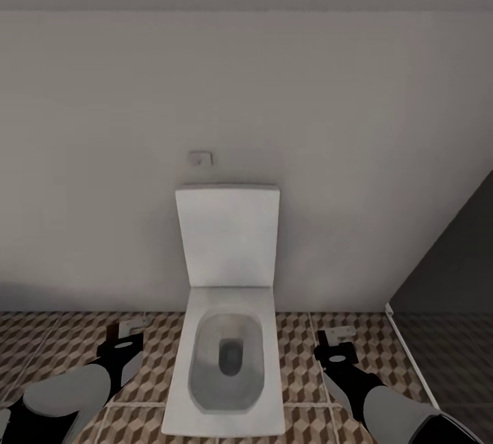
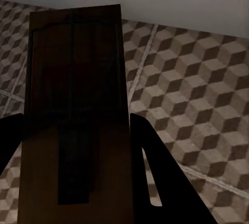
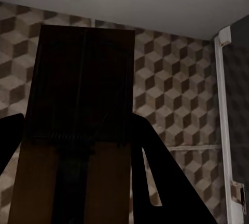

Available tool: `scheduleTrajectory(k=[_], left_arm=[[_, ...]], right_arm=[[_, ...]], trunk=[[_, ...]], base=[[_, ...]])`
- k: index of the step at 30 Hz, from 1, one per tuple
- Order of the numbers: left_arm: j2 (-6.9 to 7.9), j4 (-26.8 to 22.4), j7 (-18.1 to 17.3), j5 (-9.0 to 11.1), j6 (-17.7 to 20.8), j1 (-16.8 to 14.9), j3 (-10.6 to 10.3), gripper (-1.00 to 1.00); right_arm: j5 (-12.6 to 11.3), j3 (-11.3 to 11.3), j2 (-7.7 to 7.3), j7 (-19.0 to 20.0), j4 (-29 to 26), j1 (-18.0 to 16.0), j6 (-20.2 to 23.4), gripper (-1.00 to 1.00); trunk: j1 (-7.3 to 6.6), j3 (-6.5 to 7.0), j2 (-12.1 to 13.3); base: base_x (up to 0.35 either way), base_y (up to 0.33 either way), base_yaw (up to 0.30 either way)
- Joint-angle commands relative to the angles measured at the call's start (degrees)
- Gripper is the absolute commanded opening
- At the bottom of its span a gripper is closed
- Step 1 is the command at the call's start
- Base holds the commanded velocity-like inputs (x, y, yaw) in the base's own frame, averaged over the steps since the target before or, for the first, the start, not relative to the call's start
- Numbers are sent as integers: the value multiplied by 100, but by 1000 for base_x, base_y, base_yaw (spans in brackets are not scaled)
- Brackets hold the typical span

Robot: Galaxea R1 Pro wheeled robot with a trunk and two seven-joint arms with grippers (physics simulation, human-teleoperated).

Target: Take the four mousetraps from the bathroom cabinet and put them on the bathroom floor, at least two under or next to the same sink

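I'm facing a white toilet point(image 1: 228, 334) with its lid up against the grey wall point(image 1: 246, 88), and each arm is carrying a load. In the left wrist view, the left tool point(image 2: 78, 146) is clamped on a mousetrap point(image 2: 78, 94), the tan board with its dark wire fittings standing out between the two dark fingers. The right wrist view shows the same thing: the right tool point(image 3: 78, 151) is closed on a second mousetrap point(image 3: 80, 99). Both traps hang above the bathroom floor point(image 1: 305, 355), not on it.

By my reckoning I'm somewhere in the middle of the job. Two traps are out of the cabinet and in hand, but nothing visible has been set down. From here I can't tell where the other two traps are, and the sink isn't in front of me, so I judge the base has to turn and travel before either trap can go down beside it.

Room to move: the toilet sits squarely between the two arms, its bowl reaching out toward me, so driving straight ahead is closed off. On my right a glass shower partition point(image 1: 445, 307) with a pale bottom rail runs along the tiles, close to the right forearm. It also shows at the edge of the right wrist view, and swinging that way looks tight. The patterned floor on my left looks more open.
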Motion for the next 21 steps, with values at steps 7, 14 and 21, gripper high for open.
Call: scheduleTrajectory(k=[7,14,21], left_arm=[[25,-4,18,43,-11,-4,-37,-100],[34,6,-674,43,57,-4,-33,-100],[42,18,-1256,43,549,-4,-35,-100]], right_arm=[[-96,56,17,-24,3,-3,122,-100],[-104,51,25,-8,8,-18,844,-100],[-97,49,29,-4,3,-20,984,-100]], trunk=[[154,-131,-284],[308,-256,-565],[461,-382,-846]], base=[[0,0,0],[0,0,0],[0,0,0]])
